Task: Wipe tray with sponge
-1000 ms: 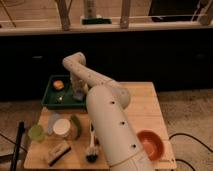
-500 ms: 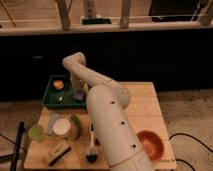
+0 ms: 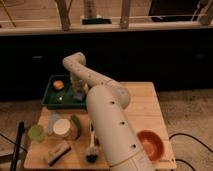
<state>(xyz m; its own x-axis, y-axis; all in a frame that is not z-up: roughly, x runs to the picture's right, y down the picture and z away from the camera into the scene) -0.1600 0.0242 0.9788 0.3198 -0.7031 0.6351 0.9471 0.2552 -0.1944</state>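
My gripper [image 3: 78, 91] is down in the tray [image 3: 60, 105], mid-wipe I judge; open or closed, I cannot tell. Next: stay still.

gripper [image 3: 78, 93] in tray [image 3: 49, 104], blurred (tiny), arm base [image 3: 117, 150] cropped

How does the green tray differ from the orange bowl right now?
The tray is dark green and rectangular; the bowl is orange and round. The tray sits far left on the table, the bowl near right. The tray holds a small orange lump, and the gripper is at its right end; the bowl looks empty. Both rest open side up on the table.
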